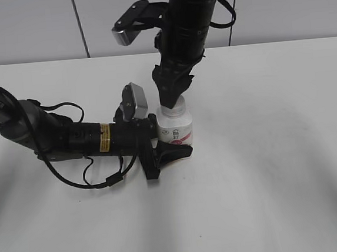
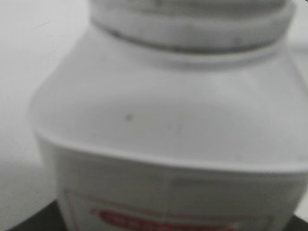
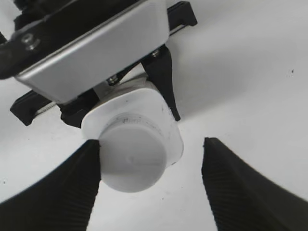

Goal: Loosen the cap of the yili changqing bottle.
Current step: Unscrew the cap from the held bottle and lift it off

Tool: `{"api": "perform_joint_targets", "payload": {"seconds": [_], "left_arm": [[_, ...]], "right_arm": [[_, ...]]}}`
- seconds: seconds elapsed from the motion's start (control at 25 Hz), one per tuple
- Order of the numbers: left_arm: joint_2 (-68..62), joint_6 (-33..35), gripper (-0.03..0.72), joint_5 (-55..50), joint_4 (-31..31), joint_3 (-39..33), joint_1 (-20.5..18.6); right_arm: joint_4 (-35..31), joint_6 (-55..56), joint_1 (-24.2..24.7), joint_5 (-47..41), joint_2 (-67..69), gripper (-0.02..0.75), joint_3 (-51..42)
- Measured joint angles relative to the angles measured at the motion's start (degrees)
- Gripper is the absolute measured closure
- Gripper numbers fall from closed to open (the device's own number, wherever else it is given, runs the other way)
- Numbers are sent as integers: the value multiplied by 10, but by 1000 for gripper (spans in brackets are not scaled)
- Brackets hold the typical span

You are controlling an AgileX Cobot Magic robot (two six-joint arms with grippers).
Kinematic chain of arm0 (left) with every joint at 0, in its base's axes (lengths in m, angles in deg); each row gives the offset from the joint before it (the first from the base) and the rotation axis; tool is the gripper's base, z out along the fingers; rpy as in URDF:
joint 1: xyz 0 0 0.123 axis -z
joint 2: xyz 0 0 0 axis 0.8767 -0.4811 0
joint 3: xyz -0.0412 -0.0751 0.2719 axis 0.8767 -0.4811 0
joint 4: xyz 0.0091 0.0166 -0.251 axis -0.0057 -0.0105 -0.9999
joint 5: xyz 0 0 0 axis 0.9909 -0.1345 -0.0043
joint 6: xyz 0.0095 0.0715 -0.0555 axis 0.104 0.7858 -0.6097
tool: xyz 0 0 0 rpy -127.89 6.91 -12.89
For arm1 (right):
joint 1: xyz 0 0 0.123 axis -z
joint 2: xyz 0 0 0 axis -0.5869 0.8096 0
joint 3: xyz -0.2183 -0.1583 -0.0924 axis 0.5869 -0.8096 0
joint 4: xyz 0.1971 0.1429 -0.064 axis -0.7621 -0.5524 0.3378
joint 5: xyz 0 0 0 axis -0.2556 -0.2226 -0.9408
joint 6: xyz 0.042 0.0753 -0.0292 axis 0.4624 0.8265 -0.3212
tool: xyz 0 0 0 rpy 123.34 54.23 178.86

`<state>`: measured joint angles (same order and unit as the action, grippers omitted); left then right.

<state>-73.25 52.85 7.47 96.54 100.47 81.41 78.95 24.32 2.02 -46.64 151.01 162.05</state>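
Note:
The small white yili changqing bottle (image 1: 176, 131) with a pink-red label stands upright on the white table. My left gripper (image 1: 169, 149) lies low from the left and is shut on the bottle's body. The bottle (image 2: 168, 120) fills the blurred left wrist view, with the cap's rim (image 2: 192, 19) at the top. My right gripper (image 1: 169, 99) hangs straight down over the bottle's top and hides most of the cap there. In the right wrist view the round white cap (image 3: 132, 156) sits between the open right fingers (image 3: 151, 178). The left finger touches the cap and the right finger stands apart.
The white tabletop (image 1: 278, 169) stretches to the right and front of the bottle. The left arm and its cables (image 1: 69, 140) lie across the table's left half. The left wrist's silver camera housing (image 3: 91, 53) sits close to the left of the bottle. A grey wall is behind.

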Motion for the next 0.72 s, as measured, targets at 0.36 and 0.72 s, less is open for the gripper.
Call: {"api": "perform_joint_targets", "payload": {"seconds": [0.36,0.72], "left_arm": [[0,0,291,0,1,0,0],[0,0,291,-2,1,0,0]], "right_arm": [[-14,101,0,0,-31,216,0],[-15,317,0,0,-36,216,0]]}}
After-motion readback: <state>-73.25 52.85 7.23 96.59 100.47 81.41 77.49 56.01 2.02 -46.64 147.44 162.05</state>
